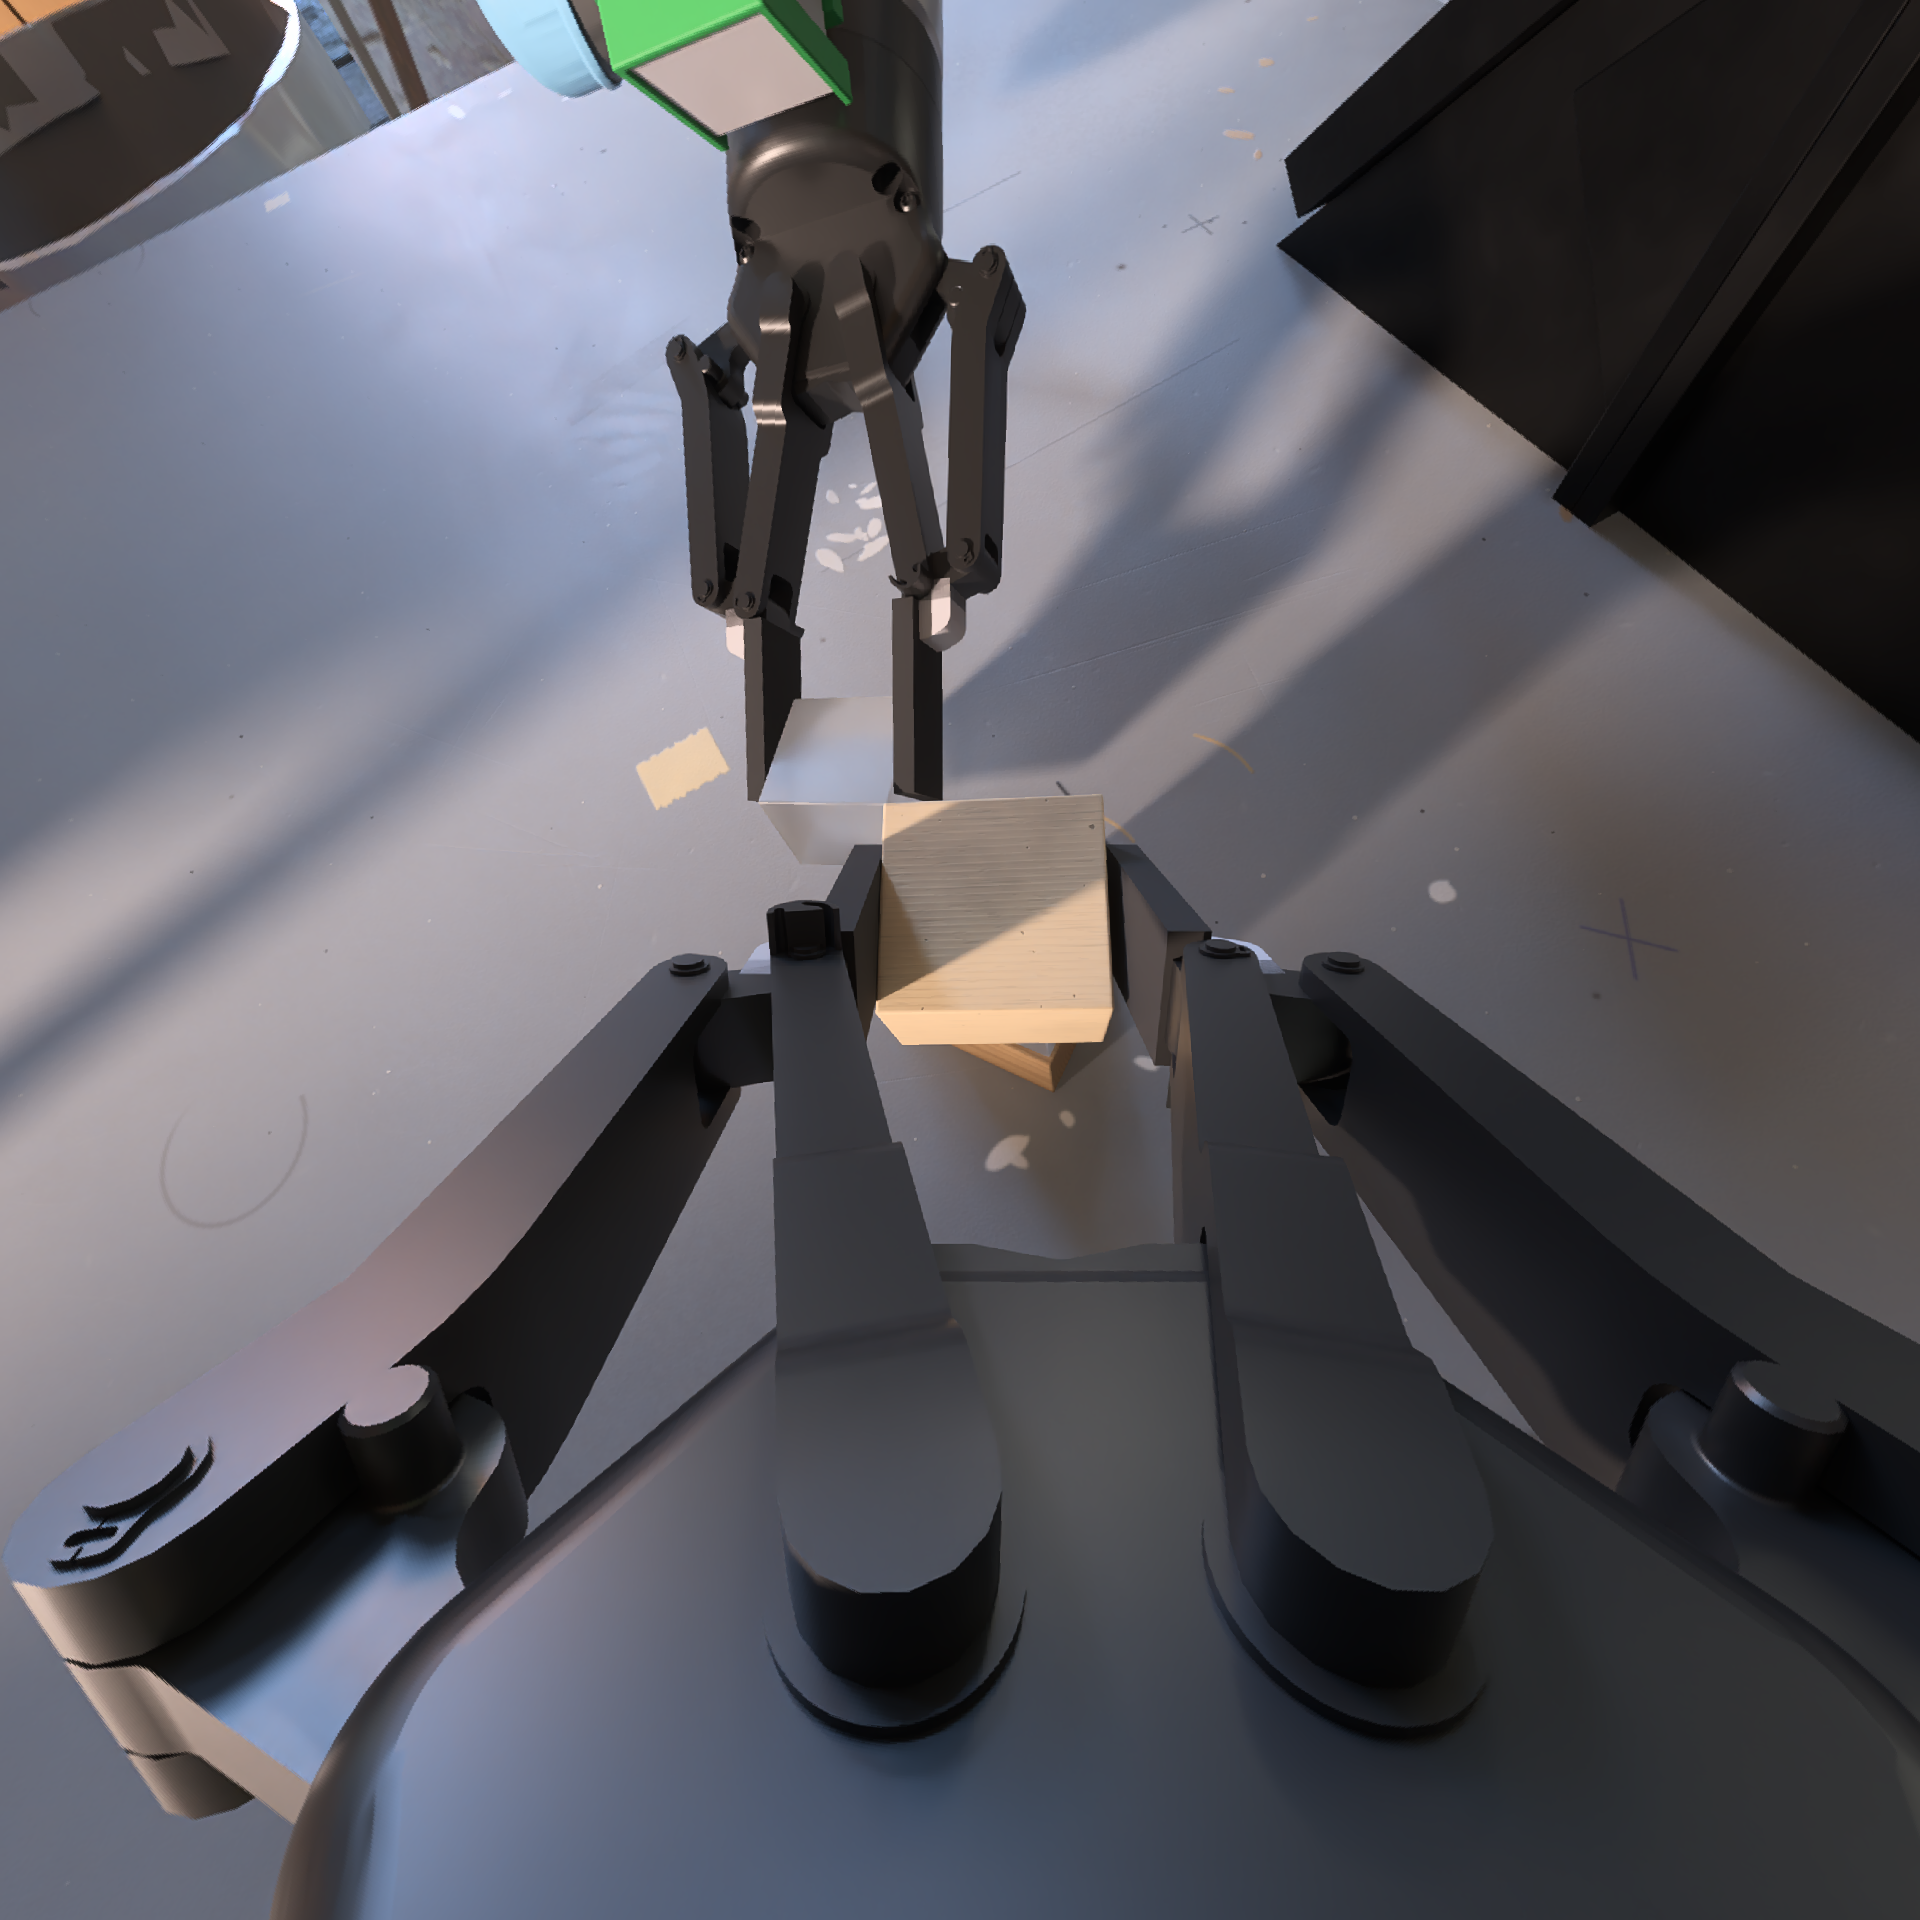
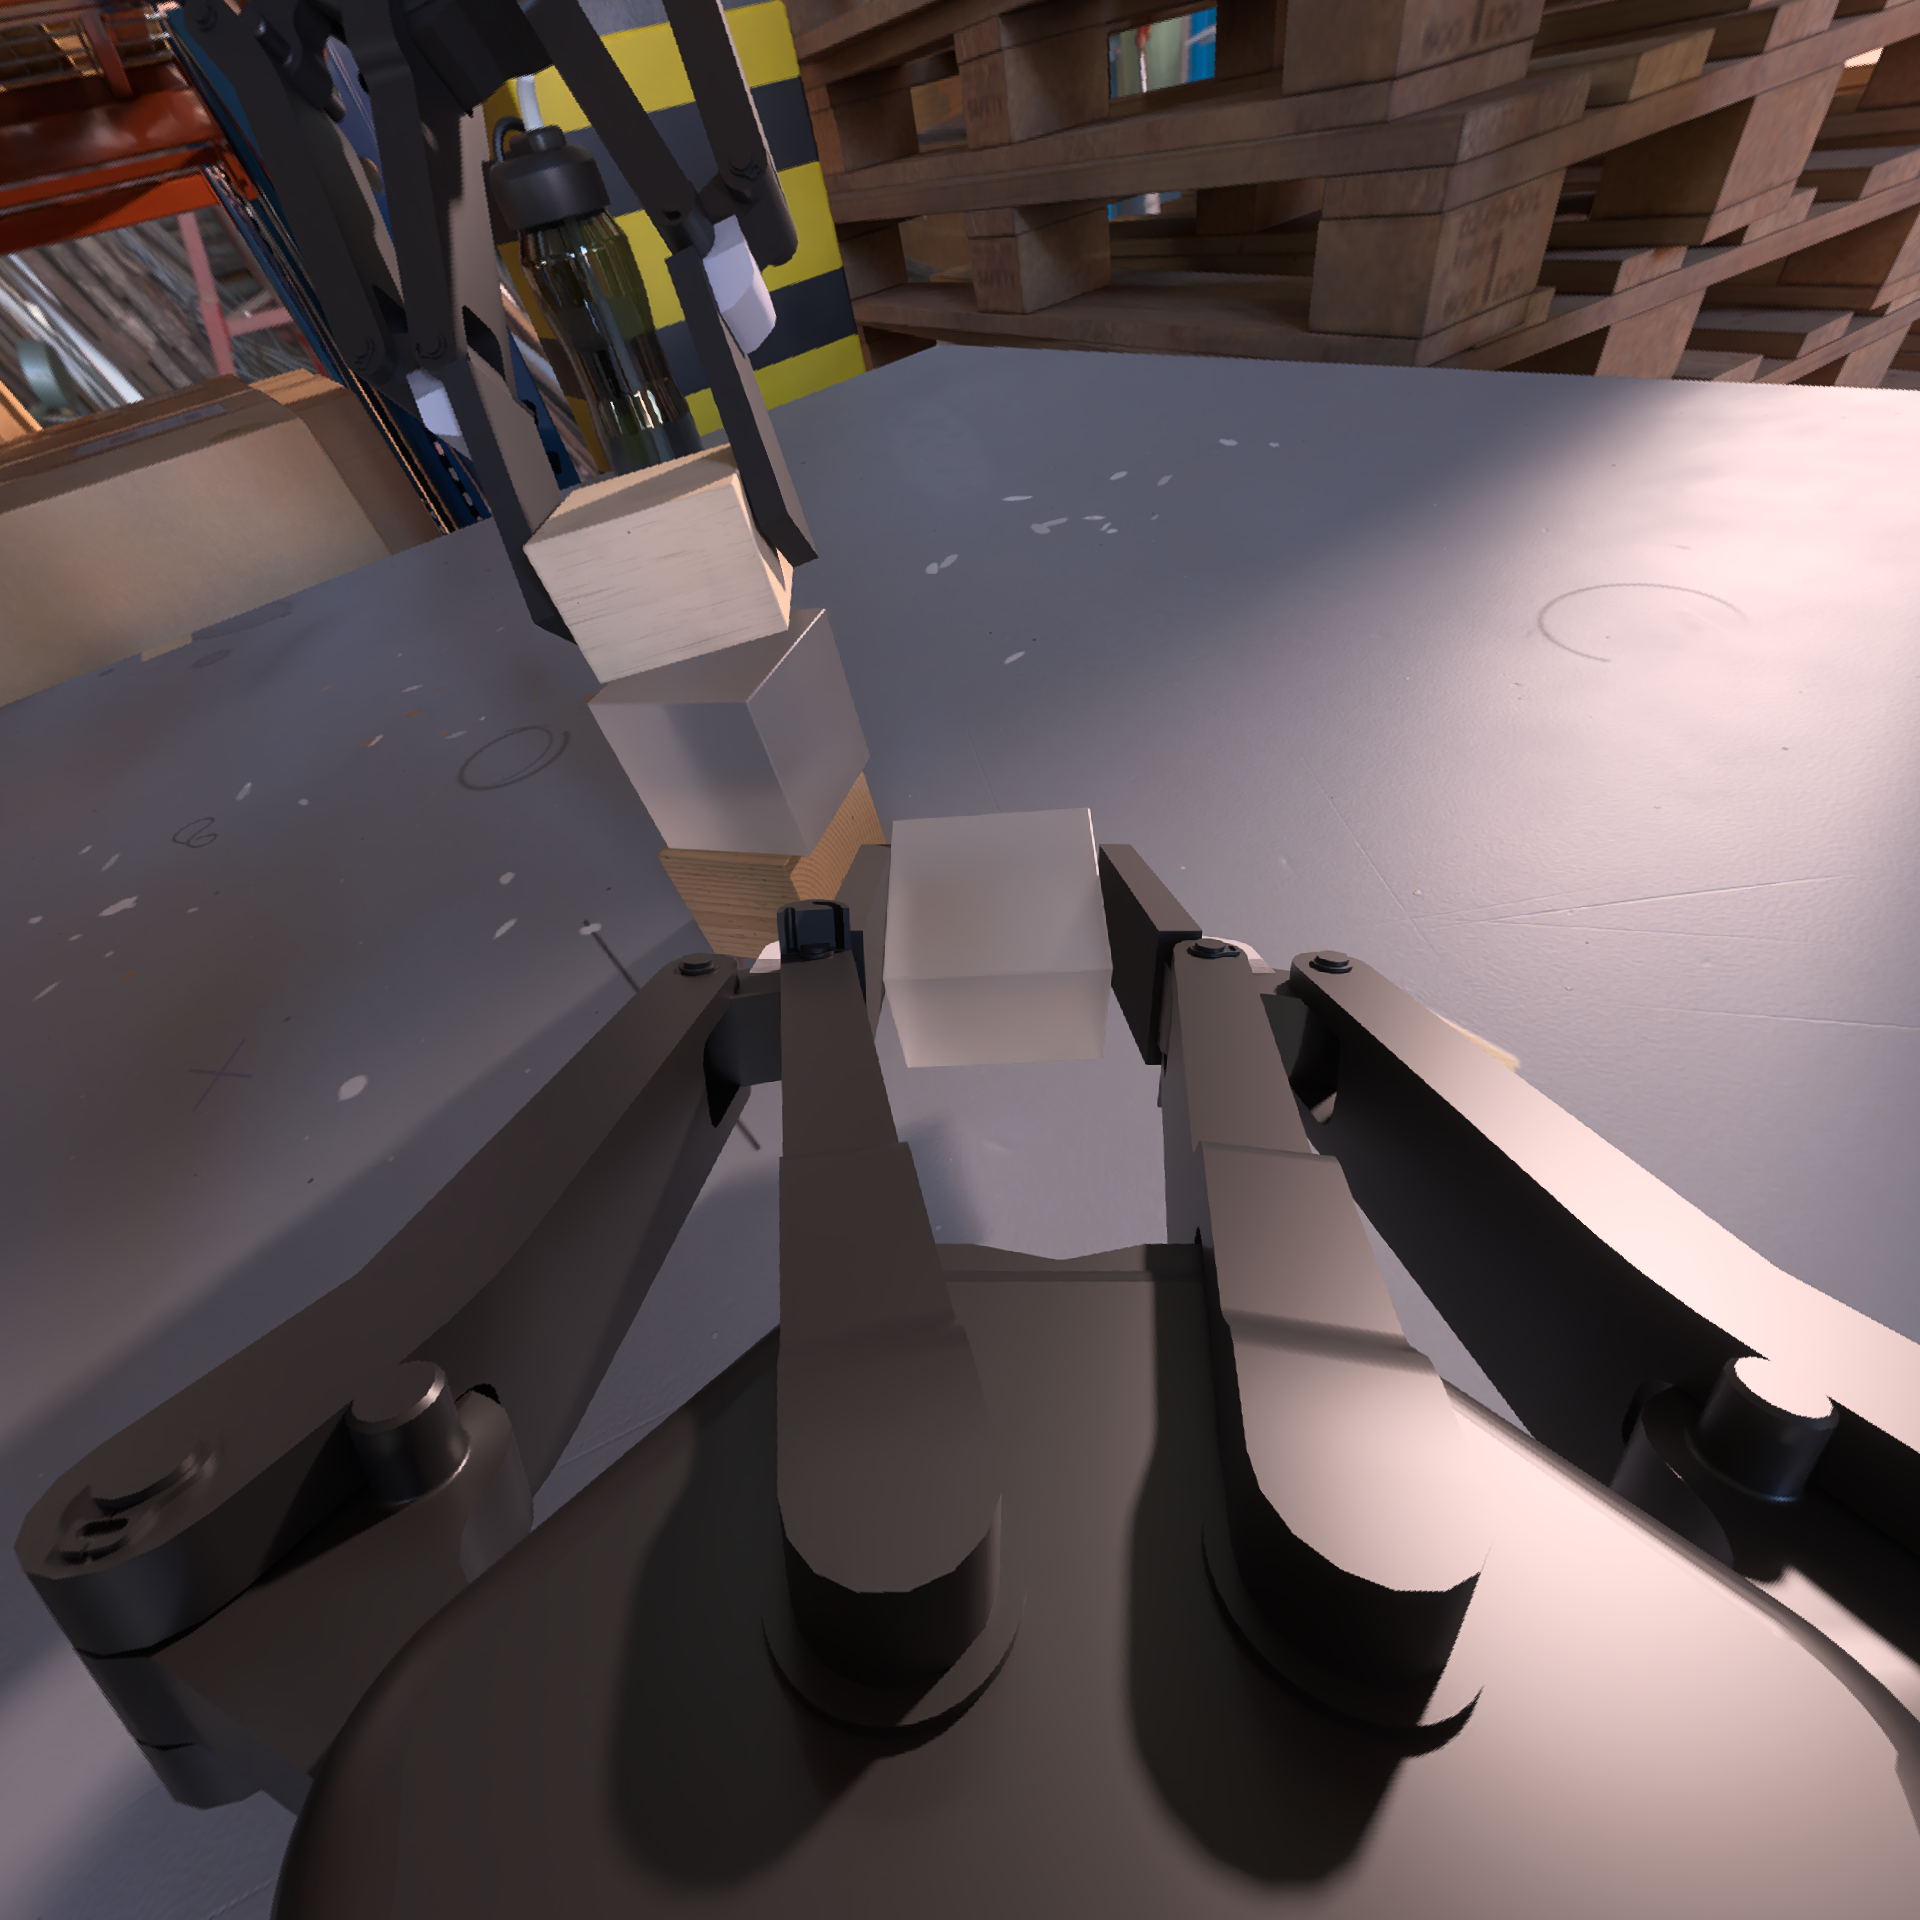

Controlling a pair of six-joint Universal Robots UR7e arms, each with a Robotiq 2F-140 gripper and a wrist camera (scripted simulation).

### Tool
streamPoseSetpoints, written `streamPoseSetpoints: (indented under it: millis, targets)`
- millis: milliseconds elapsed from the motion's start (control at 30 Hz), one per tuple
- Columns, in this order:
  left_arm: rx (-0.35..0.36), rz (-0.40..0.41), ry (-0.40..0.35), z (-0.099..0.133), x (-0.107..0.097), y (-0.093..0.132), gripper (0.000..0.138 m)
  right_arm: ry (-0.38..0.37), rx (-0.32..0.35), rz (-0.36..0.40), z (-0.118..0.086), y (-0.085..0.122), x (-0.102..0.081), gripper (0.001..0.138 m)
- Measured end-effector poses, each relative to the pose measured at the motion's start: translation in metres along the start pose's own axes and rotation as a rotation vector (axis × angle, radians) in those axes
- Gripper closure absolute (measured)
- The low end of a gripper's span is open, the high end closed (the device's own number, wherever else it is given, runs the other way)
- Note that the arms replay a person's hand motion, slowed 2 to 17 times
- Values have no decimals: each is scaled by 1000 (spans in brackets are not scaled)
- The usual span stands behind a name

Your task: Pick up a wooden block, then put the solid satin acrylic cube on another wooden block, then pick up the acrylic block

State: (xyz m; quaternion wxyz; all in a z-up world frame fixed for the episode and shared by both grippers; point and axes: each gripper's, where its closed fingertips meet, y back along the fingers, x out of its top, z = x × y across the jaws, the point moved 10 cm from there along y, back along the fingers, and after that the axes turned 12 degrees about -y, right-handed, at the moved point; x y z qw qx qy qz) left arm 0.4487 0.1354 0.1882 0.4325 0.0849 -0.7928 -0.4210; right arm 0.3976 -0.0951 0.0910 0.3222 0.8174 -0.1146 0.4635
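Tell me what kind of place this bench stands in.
Probably a warehouse or storage hall. Stacked wooden pallets rise behind the grey table, a yellow-and-black striped post stands at its far edge, and orange racking and a cardboard box show beyond.

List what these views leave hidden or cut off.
- Left wrist view: lower wooden block, only a corner shows beneath the held wooden block.
- Right wrist view: bottle, partly hidden behind the left pincer.
- Left wrist view: dark bowl, cut off by the top-left edge.
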Motion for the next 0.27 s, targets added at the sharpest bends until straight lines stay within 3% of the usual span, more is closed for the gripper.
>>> streamPoseSetpoints:
  millis: [267]
  targets:
    - [-10,21,9,-1,-3,-2,83,-3,-1,-16,1,-2,-1,87]
